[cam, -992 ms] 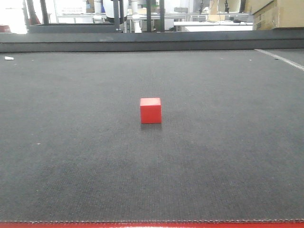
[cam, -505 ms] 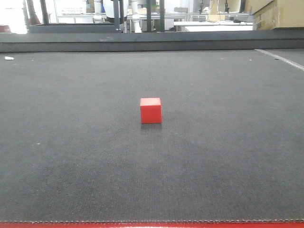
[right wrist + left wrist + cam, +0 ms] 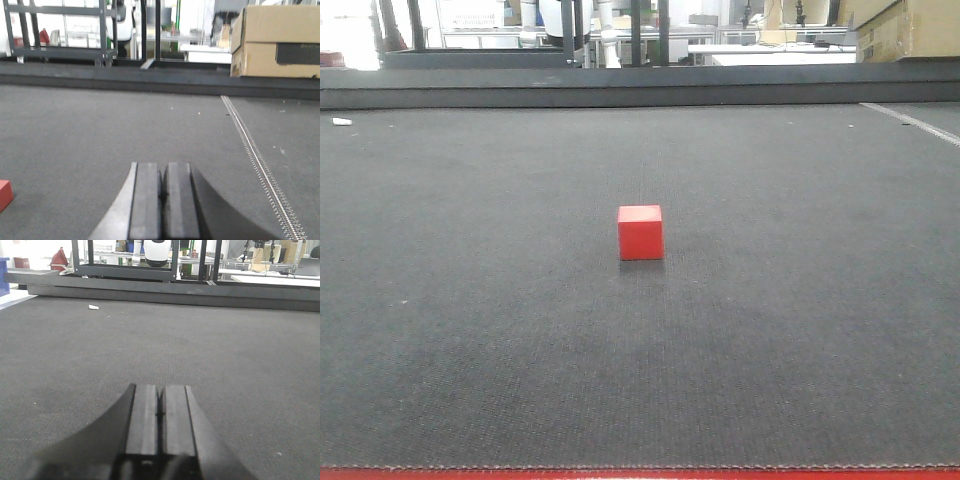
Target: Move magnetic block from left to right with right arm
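The left gripper [image 3: 160, 388] fills the bottom centre of the frame, its two flat black fingers [image 3: 145, 420] pressed together with only a thin seam between them. It sits well above a dark grey woven mat [image 3: 240, 355] that covers most of the picture. A small white scrap [image 3: 93, 307] lies on the mat in the upper left. A low dark ledge [image 3: 165, 290] runs across the upper part of the frame, with a black metal rack [image 3: 125, 271] behind it, top centre.
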Action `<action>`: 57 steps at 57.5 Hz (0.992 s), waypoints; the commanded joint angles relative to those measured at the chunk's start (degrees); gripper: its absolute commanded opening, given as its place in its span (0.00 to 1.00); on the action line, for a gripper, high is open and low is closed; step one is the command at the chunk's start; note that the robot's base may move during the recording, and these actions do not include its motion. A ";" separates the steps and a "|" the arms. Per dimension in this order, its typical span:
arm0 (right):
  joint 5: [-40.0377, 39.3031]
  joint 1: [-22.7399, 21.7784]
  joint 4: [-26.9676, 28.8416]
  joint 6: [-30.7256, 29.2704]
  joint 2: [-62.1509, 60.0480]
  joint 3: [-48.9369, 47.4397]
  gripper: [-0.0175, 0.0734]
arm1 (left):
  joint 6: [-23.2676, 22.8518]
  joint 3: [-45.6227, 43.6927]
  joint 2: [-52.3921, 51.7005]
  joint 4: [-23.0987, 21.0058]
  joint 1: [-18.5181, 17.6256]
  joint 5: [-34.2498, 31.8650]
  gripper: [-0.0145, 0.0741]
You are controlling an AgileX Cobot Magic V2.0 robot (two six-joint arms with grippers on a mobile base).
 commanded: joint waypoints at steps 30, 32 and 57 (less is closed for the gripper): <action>15.26 22.17 -0.55 1.83 58.12 -49.33 0.89 | -0.40 0.37 -0.75 -0.26 -0.22 -5.13 0.02; 17.49 23.70 -1.06 3.87 61.64 -52.65 0.89 | -0.40 0.37 -0.75 -0.26 -0.22 -5.13 0.02; 43.56 34.66 -12.06 30.29 94.32 -82.77 0.89 | -0.40 0.37 -0.75 -0.26 -0.22 -5.13 0.02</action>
